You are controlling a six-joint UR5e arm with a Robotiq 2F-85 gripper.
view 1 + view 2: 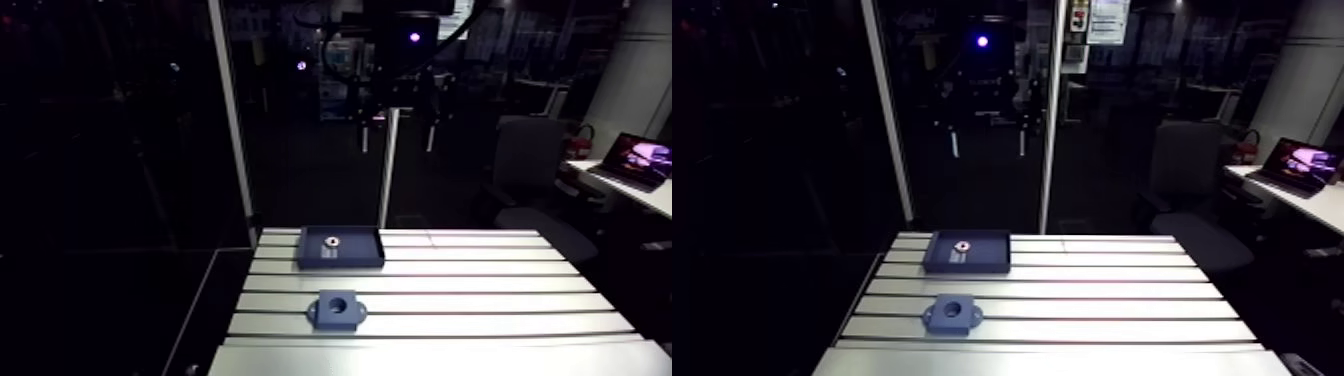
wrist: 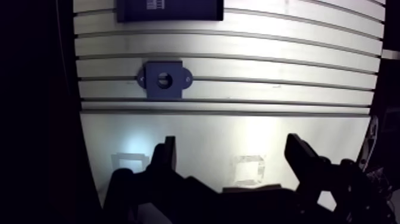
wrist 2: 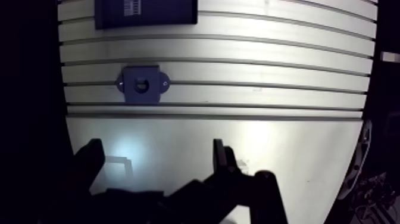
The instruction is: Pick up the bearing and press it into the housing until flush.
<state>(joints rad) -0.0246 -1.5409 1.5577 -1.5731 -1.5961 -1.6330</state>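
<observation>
A small silver bearing (image 1: 331,241) lies in a shallow dark-blue tray (image 1: 345,262) at the back of the slotted table. In front of the tray sits the dark-blue housing (image 1: 337,308), a flanged block with an empty round bore facing up. My gripper (image 2: 233,154) hangs high over the table's near, smooth plate, well short of the housing (image 2: 164,78). Its two fingers (image 2: 168,154) stand wide apart with nothing between them. In the wrist view only the near edge of the tray (image 2: 169,9) shows, and the bearing is out of sight there.
The slotted aluminium table (image 1: 480,300) stretches bare to the right of both parts. Two pale tape squares (image 2: 249,168) mark the smooth plate under the gripper. Upright frame posts (image 1: 232,120) rise at the table's back edge, and the left edge drops into the dark.
</observation>
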